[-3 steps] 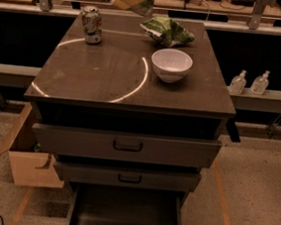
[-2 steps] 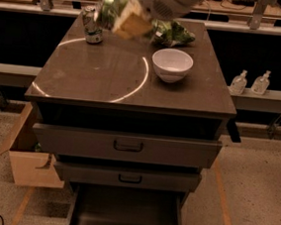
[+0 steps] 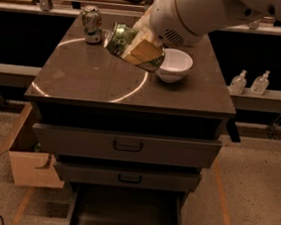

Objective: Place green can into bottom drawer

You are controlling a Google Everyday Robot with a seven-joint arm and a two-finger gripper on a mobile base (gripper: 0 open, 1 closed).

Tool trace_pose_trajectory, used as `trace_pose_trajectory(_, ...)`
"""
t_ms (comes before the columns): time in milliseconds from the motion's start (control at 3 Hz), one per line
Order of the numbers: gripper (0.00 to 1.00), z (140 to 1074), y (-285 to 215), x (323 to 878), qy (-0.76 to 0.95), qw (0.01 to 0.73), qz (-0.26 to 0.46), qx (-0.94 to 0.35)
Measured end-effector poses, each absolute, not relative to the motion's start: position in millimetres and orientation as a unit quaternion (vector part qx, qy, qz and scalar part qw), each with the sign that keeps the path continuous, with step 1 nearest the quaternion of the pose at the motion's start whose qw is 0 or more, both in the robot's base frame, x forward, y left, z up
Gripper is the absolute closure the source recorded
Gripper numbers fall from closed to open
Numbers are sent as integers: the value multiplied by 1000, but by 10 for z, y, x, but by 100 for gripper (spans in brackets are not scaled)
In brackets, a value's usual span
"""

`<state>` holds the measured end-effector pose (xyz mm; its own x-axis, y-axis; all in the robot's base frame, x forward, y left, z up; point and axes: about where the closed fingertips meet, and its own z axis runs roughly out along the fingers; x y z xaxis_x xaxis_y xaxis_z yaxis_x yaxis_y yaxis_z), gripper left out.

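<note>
— Where's the gripper right now?

— I've got the gripper (image 3: 137,50) up over the counter (image 3: 84,81), near the middle of the back edge, and it's pinching the green can (image 3: 119,37). One tan finger (image 3: 142,51) lies right across the can's side. The can's clear of the surface and tilted, one silver end aimed toward the back left corner.

— Anything crowding you?

— The silver-grey can (image 3: 91,24) stands upright at the back left corner, near mine but apart from it. The white bowl (image 3: 177,63) sits just beside the gripper, toward the right edge. Below the front edge I see the top drawer front (image 3: 78,141), the middle drawer front (image 3: 85,173), and under them the bottom drawer (image 3: 125,216) pulled out, dark floor showing.
</note>
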<state>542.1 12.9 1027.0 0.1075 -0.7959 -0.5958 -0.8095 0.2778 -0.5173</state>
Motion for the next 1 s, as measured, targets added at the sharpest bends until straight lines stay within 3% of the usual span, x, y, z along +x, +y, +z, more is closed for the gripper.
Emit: trace_pose_trajectory(1000, 100, 9327, -191, 4873, 724, 355, 143, -574)
